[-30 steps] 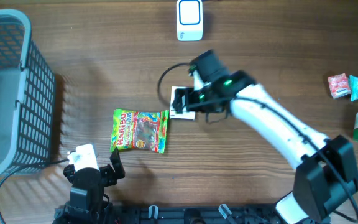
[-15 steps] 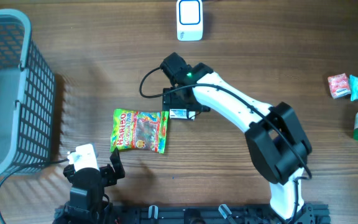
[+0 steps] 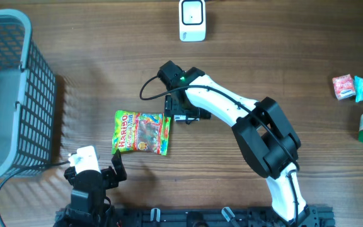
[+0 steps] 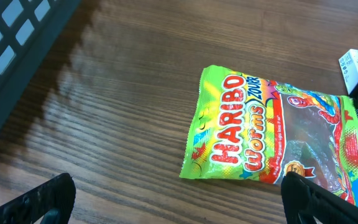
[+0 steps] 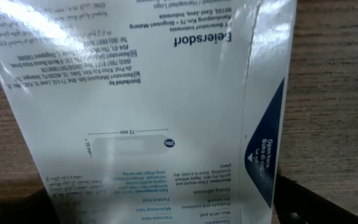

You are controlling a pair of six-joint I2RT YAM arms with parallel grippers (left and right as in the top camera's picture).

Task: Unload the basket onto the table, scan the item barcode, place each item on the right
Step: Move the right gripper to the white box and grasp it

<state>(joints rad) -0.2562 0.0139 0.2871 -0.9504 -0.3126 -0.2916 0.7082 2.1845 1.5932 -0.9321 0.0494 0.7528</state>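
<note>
Since a second ago the right arm has folded in on itself: its wrist has swung left over the table (image 3: pixel 282 75), and the right gripper (image 3: pixel 183 108) now sits on top of the box (image 5: pixel 148 112), which then lay in plain sight as a white patch. The box itself has not moved. It lies flat just beside the upper right corner of the Haribo bag (image 3: pixel 142 132), well apart from the scanner (image 3: pixel 192 19). The bag, the scanner and the left arm are as they were. The right claw is spread wide with the box between its fingers; whether they touch it I cannot tell. The box's printed panel faces up, its text upside down to the wrist camera and the blue opening tab to the lower right; its long axis cannot be judged. The left gripper (image 4: pixel 178 186) is spread wide with nothing in it.
</note>
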